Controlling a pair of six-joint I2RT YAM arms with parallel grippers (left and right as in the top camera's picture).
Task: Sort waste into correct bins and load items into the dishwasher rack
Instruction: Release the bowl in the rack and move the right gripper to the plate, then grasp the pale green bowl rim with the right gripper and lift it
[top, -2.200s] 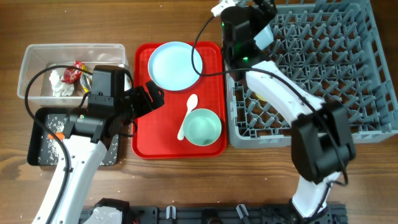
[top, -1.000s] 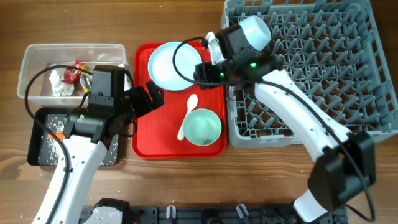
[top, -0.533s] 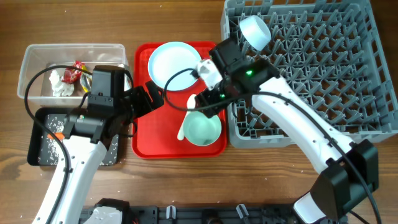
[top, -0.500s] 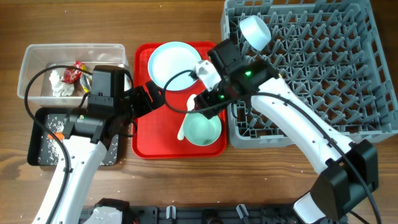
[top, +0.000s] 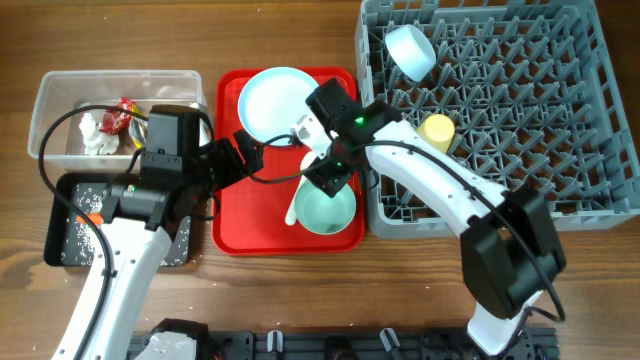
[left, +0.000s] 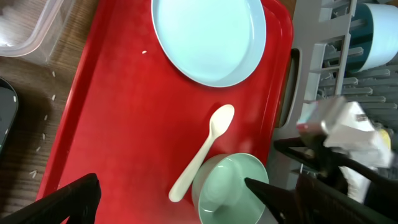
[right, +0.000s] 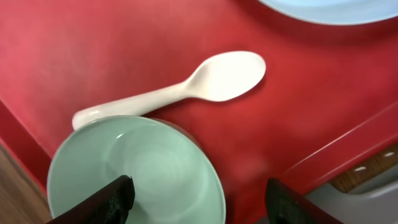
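Black tray nearest, on the left of the wooden desk, with rice grains and a carrot piece inside. Beside it on the red tray, a green bowl upright, with a white spoon lying handle-end against its side. Poised just over that bowl, the right gripper, jaws apart and clamped on nothing. Came across from the far corner of the rack within the last couple of seconds, leaving the other bowl tipped on the pegs there. Means one bowl loaded and this second one probably next, though possibly the spoon.

Left gripper at the red tray's left edge, jaws fully apart and empty, unmoved over that time. Further back on the red tray, the blue plate, not yet loaded. Yellow cup already in the rack, uncovered now with the arm gone from above it. Farthest left, the clear tub holding tissue and a red wrapper.

No brand, label or readable writing anywhere; only a green light on the right arm.
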